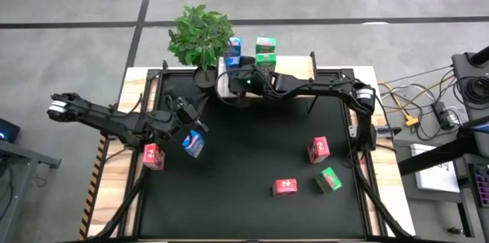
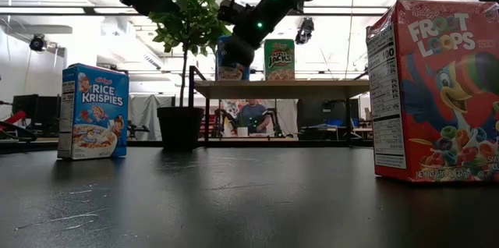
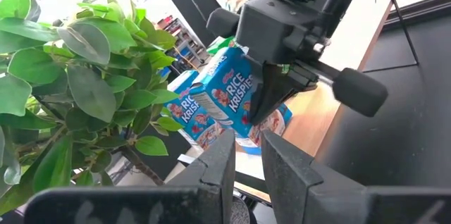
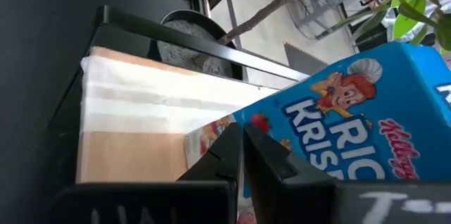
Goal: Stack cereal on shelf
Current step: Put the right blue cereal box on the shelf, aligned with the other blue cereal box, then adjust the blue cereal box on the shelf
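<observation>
Up on the shelf [image 1: 294,66] we see two blue boxes [image 1: 233,47] and two green boxes [image 1: 266,46] upright, while our right gripper [image 4: 243,146], fingers together, and left gripper [image 3: 246,157], nearly closed, hold nothing.

The right gripper [image 1: 229,82] covers the shelf's [image 1: 294,67] near left part from above, so the box beside its fingers is mostly hidden there; in the right wrist view that blue Rice Krispies box [image 4: 352,118] runs off the edge past the fingers; the Froot Loops box [image 2: 437,92] is cut by the low view's side; whether the left gripper [image 1: 183,117] touches the blue box on the table [image 1: 194,144] on its near side cannot be told
</observation>
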`<state>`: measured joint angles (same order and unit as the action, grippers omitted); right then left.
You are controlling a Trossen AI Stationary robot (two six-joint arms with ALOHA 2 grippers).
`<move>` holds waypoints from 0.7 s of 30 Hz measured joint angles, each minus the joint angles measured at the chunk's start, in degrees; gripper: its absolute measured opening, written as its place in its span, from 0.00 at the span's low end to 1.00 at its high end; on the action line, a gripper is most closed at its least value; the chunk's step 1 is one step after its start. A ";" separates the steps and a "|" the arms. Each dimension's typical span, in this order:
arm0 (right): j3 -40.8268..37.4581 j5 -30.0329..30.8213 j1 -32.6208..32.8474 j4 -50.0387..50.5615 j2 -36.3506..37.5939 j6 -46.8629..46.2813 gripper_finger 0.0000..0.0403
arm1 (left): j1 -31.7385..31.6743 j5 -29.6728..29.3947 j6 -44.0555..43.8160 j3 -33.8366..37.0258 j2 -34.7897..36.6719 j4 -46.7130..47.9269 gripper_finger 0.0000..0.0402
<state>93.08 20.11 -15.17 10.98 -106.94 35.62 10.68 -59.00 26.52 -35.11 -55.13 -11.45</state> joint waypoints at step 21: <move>25.08 -11.41 -5.62 26.48 0.92 -0.37 0.02 | 0.00 0.00 -0.22 0.02 0.00 1.34 0.13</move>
<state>118.16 8.70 -20.79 37.45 -106.02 35.24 10.68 -59.00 26.30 -35.09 -55.13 -10.11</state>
